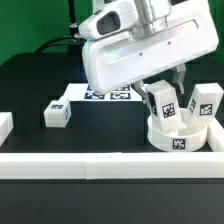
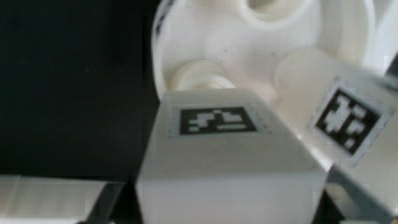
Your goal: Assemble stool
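The round white seat [image 1: 196, 139] lies at the exterior view's right, close to the front rail. Two white tagged legs stand upright in it. My gripper [image 1: 166, 93] reaches down from above and is shut on the nearer leg [image 1: 164, 108]. The second leg [image 1: 206, 102] stands just to its right, untouched. In the wrist view the held leg [image 2: 226, 135] fills the space between my jaws, with the seat [image 2: 240, 40] beyond it and the second leg [image 2: 349, 112] beside it. A third leg [image 1: 56, 115] lies loose on the black table at the left.
The marker board [image 1: 108, 94] lies flat behind the gripper. A long white rail [image 1: 90, 166] runs along the front edge, and a white rail end [image 1: 5, 125] shows at the far left. The arm's bulky white body hides the area above the seat.
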### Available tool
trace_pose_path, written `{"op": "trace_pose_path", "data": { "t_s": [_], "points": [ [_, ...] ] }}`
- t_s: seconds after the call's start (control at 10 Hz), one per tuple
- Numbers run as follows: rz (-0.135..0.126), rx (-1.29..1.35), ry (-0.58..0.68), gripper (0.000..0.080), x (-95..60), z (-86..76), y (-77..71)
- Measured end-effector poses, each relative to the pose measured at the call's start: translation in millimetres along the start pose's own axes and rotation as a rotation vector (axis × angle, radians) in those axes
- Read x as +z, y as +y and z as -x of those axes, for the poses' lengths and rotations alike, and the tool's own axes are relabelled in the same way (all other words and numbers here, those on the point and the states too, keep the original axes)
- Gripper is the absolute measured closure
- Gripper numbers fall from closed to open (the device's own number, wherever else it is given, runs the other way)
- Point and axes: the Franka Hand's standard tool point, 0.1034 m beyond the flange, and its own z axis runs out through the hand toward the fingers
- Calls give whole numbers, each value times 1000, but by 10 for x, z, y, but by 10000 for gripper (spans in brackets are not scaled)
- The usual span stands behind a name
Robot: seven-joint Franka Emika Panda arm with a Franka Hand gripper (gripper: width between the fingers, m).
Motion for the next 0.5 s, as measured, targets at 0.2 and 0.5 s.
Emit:
{"op": "trace_pose_path", "data": {
  "t_s": [0.2,0.5],
  "points": [
    [-10,274,27,462,22,-57,-124],
    [-8,530,81,462,32,-145,-213]
  ]
}}
